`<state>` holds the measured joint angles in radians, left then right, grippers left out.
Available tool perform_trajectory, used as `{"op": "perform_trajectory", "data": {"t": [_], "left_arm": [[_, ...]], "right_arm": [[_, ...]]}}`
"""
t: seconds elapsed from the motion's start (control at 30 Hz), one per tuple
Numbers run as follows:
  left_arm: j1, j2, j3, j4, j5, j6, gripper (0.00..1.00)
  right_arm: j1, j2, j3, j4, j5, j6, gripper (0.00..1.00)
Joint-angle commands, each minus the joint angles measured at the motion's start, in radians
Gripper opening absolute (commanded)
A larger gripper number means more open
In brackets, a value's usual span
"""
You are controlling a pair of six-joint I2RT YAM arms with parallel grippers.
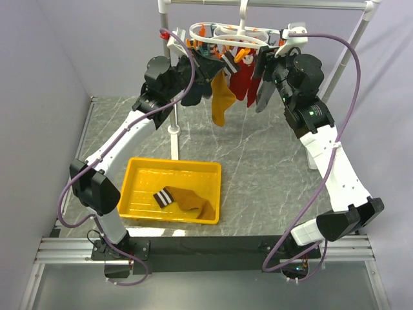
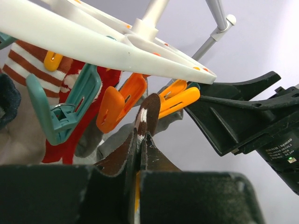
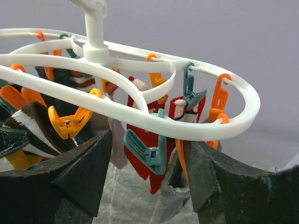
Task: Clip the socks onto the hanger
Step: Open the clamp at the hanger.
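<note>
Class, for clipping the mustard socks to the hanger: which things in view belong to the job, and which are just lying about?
Job: hanging mustard sock, pinched by the left gripper; second mustard sock; white clip hanger.
Bystanders: yellow tray, red socks, navy sock, grey sock, rack pole.

We see the hanger (image 2: 84,39) as smooth, slightly glossy white plastic, its orange clips (image 2: 117,105) and teal clips (image 2: 60,116) shinier plastic with metal springs. The socks (image 1: 221,97) are matt ribbed knit cloth. Toward seven o'clock in the top view, the yellow tray (image 1: 145,184) is glossy plastic on a matt marbled table (image 1: 271,155). The left gripper (image 2: 140,144) and right gripper (image 3: 148,140) are matt black, grainy
</note>
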<state>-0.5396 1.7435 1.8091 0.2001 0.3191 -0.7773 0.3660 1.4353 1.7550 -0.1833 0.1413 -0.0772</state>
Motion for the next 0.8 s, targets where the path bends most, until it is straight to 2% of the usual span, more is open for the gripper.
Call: {"op": "perform_trajectory", "data": {"t": [0.0, 0.2, 0.3, 0.33, 0.53, 0.77], "left_arm": [[-0.007, -0.048, 0.025, 0.032, 0.002, 0.018, 0.02], [-0.010, -0.049, 0.024, 0.032, 0.000, 0.019, 0.02], [-0.010, -0.048, 0.025, 0.030, 0.000, 0.019, 0.02], [-0.011, -0.048, 0.025, 0.030, 0.000, 0.019, 0.02], [-0.010, -0.047, 0.022, 0.033, -0.002, 0.019, 0.02], [-0.011, -0.058, 0.016, 0.021, -0.014, 0.035, 0.06]], "right_arm": [[0.004, 0.011, 0.040, 0.022, -0.013, -0.032, 0.69], [0.005, 0.027, 0.043, 0.027, -0.006, -0.042, 0.66], [0.004, 0.027, 0.038, 0.031, 0.003, -0.047, 0.54], [0.005, 0.027, 0.040, 0.034, 0.003, -0.047, 0.44], [0.005, -0.001, 0.003, 0.085, 0.000, -0.038, 0.24], [0.002, -0.018, -0.017, 0.119, -0.055, 0.010, 0.18]]}}
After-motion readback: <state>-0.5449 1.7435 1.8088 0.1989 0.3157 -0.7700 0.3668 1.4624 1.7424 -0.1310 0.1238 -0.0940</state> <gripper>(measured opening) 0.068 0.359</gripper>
